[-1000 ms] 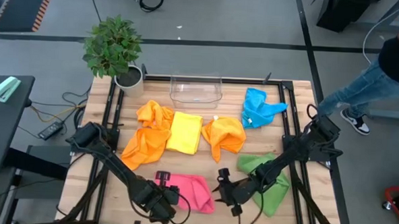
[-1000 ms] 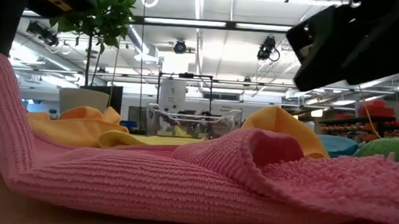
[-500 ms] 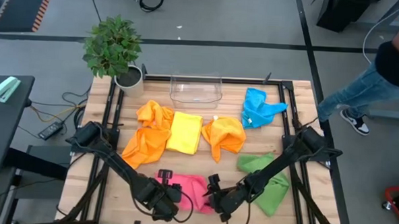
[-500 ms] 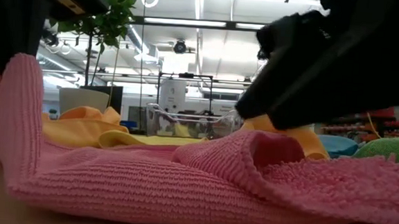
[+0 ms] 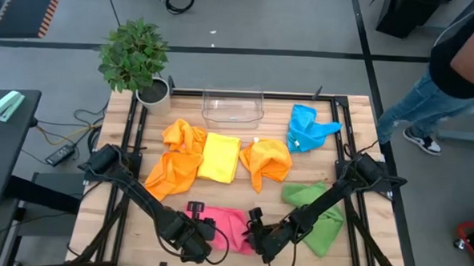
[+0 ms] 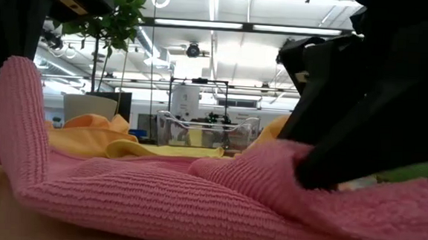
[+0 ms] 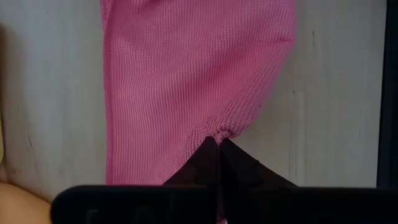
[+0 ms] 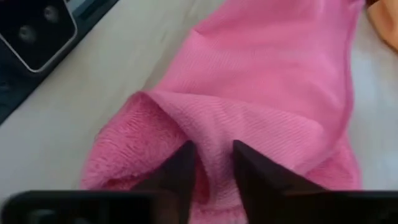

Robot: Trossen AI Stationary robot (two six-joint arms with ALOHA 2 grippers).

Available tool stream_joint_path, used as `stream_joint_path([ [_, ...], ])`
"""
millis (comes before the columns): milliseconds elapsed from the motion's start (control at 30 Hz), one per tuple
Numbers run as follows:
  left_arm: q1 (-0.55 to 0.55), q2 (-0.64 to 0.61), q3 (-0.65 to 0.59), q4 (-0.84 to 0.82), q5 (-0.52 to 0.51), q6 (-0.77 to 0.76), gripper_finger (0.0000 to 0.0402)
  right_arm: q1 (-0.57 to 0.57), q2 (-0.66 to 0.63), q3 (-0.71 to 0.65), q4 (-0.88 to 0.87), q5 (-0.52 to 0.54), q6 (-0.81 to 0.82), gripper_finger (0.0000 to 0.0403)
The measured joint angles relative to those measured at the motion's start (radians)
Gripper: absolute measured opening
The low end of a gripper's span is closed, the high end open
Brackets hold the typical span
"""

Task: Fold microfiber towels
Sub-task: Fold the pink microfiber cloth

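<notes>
A pink towel (image 5: 229, 227) lies crumpled near the table's near edge, between my two grippers. My left gripper (image 5: 194, 237) is shut on its left corner. My right gripper (image 5: 258, 236) is down on its right part, closing on a raised fold. Two orange towels (image 5: 176, 158) (image 5: 266, 162) and a yellow towel (image 5: 220, 156) lie mid-table. A blue towel (image 5: 308, 126) lies at the far right. A green towel (image 5: 318, 213) lies under my right arm. My left gripper pinches a corner of the pink towel (image 7: 222, 132) between its two fingertips, and the cloth bunches there. In the low view that end stands up off the table (image 6: 21, 116); the rest lies on the wood. My right gripper is closing on a raised fold of the pink towel (image 8: 214, 140) between its two fingers (image 8: 245, 165), at the towel's right part. The fold is of more than one layer. The fingers slant down from the table's right. The towel lies on the table around them.
A clear plastic bin (image 5: 232, 107) stands at the far edge, and a potted plant (image 5: 136, 60) at the far left corner. A person (image 5: 456, 70) stands beyond the table's right side. Bare wood shows along the near edge to the left and right of the pink towel.
My right gripper has gone toward the table's left and near edge and down onto the pink towel's right part, where it now stands on the raised fold. My left gripper has shifted the towel's left end slightly, and that end stands up more steeply.
</notes>
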Motion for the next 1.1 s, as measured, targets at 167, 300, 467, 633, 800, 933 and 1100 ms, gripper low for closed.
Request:
stream_joint_path([
  [167,0.0,-0.002,0.0,-0.006,0.0,-0.003,0.0007,0.004,-0.067,0.0,-0.053,0.014,0.003,0.0011],
  [300,-0.003,-0.06,0.0,-0.05,-0.025,-0.016,0.0006,0.016,-0.167,0.0,-0.218,0.087,0.013,0.0007],
  [467,0.002,-0.198,0.0,-0.09,-0.136,-0.063,0.0006,0.011,-0.257,-0.014,-0.505,0.137,0.083,0.0006],
  [633,0.027,-0.323,0.002,-0.092,-0.202,-0.092,0.0006,0.006,-0.311,-0.079,-0.579,0.205,0.15,0.0005],
  [800,0.054,-0.378,0.002,-0.09,-0.201,-0.092,0.0005,-0.002,-0.364,-0.1,-0.58,0.207,0.281,0.0016],
  [933,0.072,-0.388,0.002,-0.086,-0.188,-0.093,0.0007,-0.002,-0.424,-0.1,-0.579,0.178,0.334,0.007],
  [1100,0.092,-0.389,0.001,-0.068,-0.145,-0.088,0.0005,-0.003,-0.525,-0.1,-0.639,0.055,0.448,0.0154],
])
